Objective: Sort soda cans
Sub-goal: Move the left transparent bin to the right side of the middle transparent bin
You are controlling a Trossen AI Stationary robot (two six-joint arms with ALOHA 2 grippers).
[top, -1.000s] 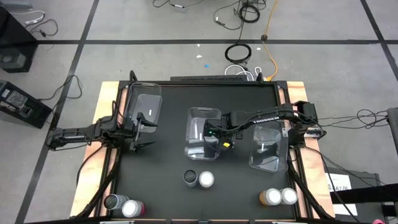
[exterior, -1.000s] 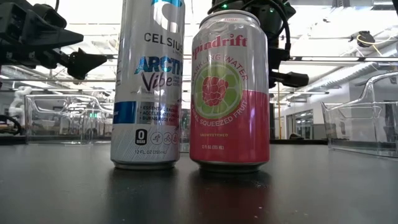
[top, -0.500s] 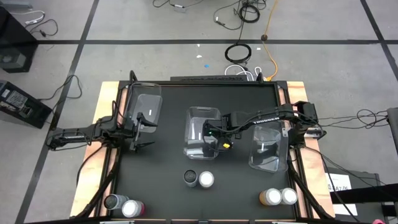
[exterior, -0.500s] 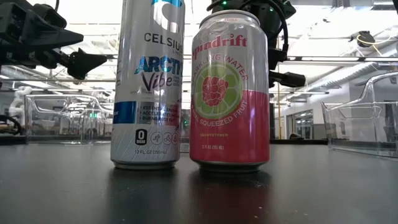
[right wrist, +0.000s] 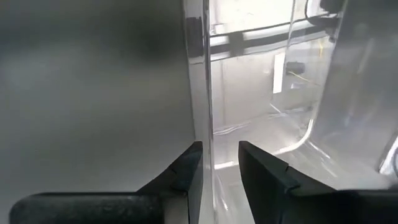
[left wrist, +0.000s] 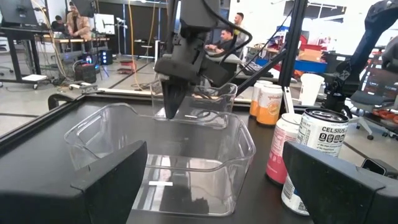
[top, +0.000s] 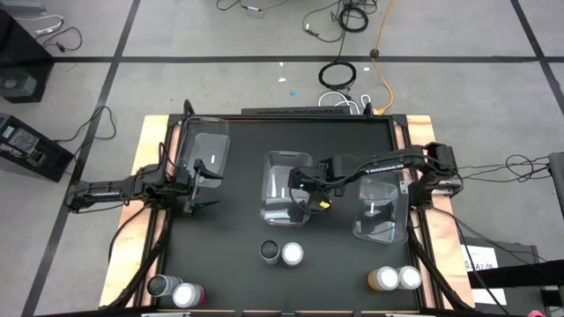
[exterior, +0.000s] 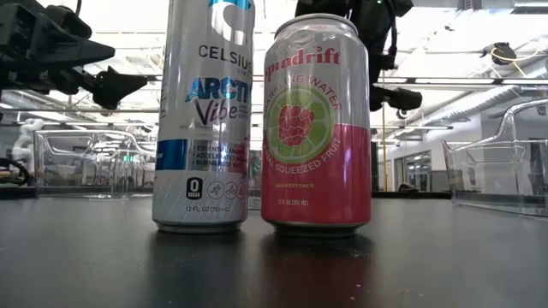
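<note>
Where the table is taken from the high view, the right gripper (top: 305, 188) is found over the middle bin (top: 275, 165), and the left gripper (top: 208, 180) is held beside the left bin (top: 211, 141). The centre pair of cans (top: 281, 254) is stood upright, long axes vertical, near the right gripper on its front-edge side; the right arm is the nearer one. One further pair (top: 174, 290) is set at the front left corner and another (top: 397, 279) at the front right, both well apart from the bins.

In the low view, the centre pair is seen side by side, just about touching. The silver can (exterior: 203, 111) is marked "CELSIUS", "ARCTIC Vibe", "0 SUGAR". The pink can (exterior: 317, 128) is marked "spindrift", "SPARKLING WATER", "REAL SQUEEZED FRUIT", "UNSWEETENED".

In the left wrist view, the left gripper (left wrist: 221, 186) is shown spread wide, with nothing in it. The right gripper (left wrist: 173, 104) is pointed down at the middle bin's far wall. "CELSIUS" is readable on the nearest can (left wrist: 320, 152).

In the right wrist view, the fingers (right wrist: 186, 171) are set a little apart astride the clear wall (right wrist: 205, 93); the wall appears released, though contact cannot be fully excluded.
</note>
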